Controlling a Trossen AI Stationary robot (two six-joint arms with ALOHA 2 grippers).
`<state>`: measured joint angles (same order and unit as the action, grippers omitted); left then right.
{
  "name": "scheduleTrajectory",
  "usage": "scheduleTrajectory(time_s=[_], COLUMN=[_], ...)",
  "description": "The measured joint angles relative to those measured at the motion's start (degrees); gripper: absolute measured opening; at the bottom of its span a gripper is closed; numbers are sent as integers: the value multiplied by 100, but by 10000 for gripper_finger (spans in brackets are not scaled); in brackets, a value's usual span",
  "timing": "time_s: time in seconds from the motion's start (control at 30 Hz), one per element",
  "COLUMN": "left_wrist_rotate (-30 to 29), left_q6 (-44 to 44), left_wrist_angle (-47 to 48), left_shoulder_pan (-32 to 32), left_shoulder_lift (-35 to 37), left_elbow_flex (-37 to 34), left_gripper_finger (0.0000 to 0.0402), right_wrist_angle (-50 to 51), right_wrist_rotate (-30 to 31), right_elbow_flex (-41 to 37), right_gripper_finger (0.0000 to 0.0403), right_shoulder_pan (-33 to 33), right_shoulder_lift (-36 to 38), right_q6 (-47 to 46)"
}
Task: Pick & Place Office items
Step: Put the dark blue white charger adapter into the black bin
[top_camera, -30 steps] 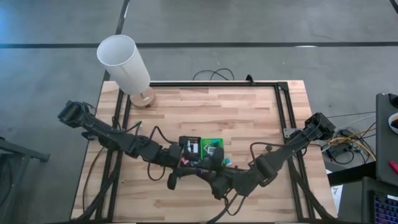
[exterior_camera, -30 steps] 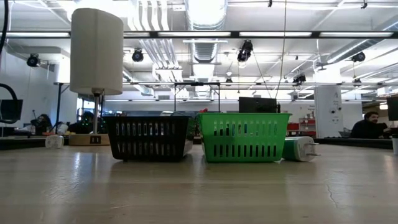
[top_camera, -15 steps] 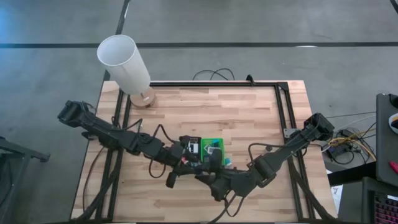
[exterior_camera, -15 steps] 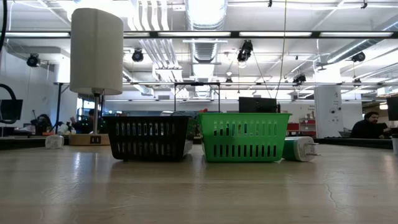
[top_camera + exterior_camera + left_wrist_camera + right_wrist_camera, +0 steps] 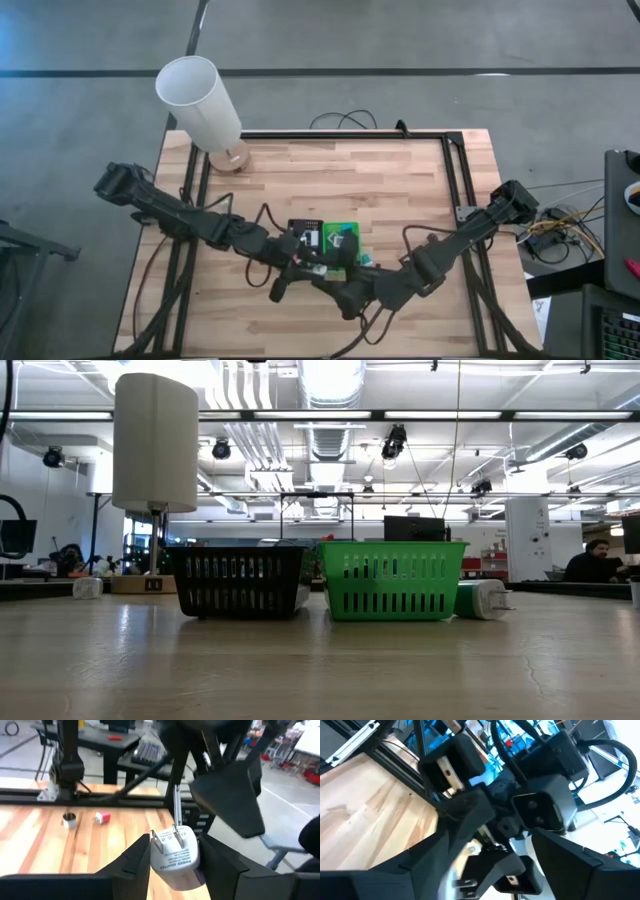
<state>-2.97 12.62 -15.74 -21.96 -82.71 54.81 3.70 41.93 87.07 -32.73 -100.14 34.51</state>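
A white power adapter point(image 5: 174, 854), one of the office items, sits between the fingers of my left gripper point(image 5: 175, 846), which is shut on it above the table's near middle point(image 5: 300, 262). My right gripper point(image 5: 505, 827) faces it from the right point(image 5: 342, 274), open and close by; one of its dark fingers point(image 5: 227, 795) shows just beyond the adapter. Behind them stand a black tray point(image 5: 306, 234) and a green tray point(image 5: 342, 236). A teal and white item point(image 5: 482, 600) lies on its side right of the green tray point(image 5: 392, 580). My left gripper pinches the adapter's white body point(image 5: 165, 865) by two opposite sides between its two fingers. The fingers come nearly level from the table's left. The adapter's two metal prongs point(image 5: 158, 840) point away from the gripper. It is lifted clear of the table.
A tall white lamp point(image 5: 200, 95) stands at the far left corner. A small silver cylinder point(image 5: 69, 820) and a pink block point(image 5: 102, 817) lie on the wood toward the right edge. A small white item point(image 5: 88, 588) lies left of the black tray point(image 5: 238, 580). A black frame point(image 5: 450, 150) borders the table.
My left gripper has tipped slightly downward beside the trays. Both hands have stayed at the table's near middle, and the trays and the teal item have not moved.
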Motion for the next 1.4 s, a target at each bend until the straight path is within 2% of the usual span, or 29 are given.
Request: scheduleTrajectory(time_s=[0.27,0.53,0.7,0.87,1.0,1.23,1.4], left_wrist_rotate=[-47,-1003,-1325,-1452,-1509,-1514,-1674], left_q6=[-46,-241,-303,-185,-168,-39,-46], left_wrist_angle=[405,1564,2023,1867,1352,928,843], left_shoulder_pan=[17,42,42,42,42,46,46], left_shoulder_lift=[141,1012,1481,1656,1656,1652,1598], left_elbow_flex=[2,-37,-387,-997,-1412,-1695,-1764], left_gripper_finger=[140,140,139,139,139,139,139], right_wrist_angle=[64,507,835,1721,2283,2400,2838], right_wrist_rotate=[37,741,817,811,805,762,745], right_elbow_flex=[-9,-11,-13,-16,-20,-20,-20], right_gripper_finger=[317,318,311,303,302,302,295], right_shoulder_pan=[2,-157,-229,-258,-251,-265,-267], right_shoulder_lift=[18,35,35,37,34,29,29], right_q6=[-6,-249,-712,-1831,-2649,-2931,-3417])
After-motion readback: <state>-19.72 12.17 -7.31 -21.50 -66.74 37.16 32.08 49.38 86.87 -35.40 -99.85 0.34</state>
